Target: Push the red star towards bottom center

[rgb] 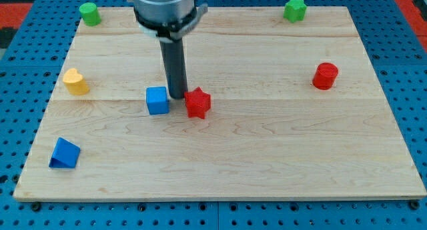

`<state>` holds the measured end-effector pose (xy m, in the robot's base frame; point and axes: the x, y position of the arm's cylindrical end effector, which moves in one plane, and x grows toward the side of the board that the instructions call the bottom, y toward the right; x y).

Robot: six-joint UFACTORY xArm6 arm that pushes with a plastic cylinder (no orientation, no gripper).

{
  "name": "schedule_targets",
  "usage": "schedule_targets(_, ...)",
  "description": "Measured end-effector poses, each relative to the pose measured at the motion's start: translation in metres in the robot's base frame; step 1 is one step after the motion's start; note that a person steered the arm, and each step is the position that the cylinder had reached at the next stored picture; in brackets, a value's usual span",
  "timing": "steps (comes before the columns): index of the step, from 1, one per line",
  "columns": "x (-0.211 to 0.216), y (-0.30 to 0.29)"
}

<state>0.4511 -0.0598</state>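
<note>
The red star (197, 103) lies on the wooden board (267, 157), a little left of the middle. My tip (177, 96) stands just to the star's upper left, close to it or touching it. A blue cube (157, 100) sits right beside the tip on its left. The dark rod rises from the tip to the arm's head at the view's top.
A red cylinder (325, 76) is at the right. A green star (294, 9) is at the top right and a green cylinder (89, 13) at the top left. A yellow block (76, 81) is at the left. A blue triangular block (65, 153) is at the bottom left.
</note>
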Motion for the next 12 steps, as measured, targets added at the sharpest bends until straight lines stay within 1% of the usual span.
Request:
schedule_targets(1,0.026,0.041)
schedule_targets(2,-0.015,0.038)
schedule_targets(3,0.033,0.063)
schedule_targets(4,0.101,0.058)
schedule_targets(5,0.073,0.028)
schedule_targets(6,0.040,0.102)
schedule_targets(7,0.041,0.167)
schedule_targets(8,0.074,0.122)
schedule_targets(9,0.092,0.072)
schedule_targets(10,0.075,0.056)
schedule_targets(11,0.068,-0.070)
schedule_targets(12,0.036,-0.090)
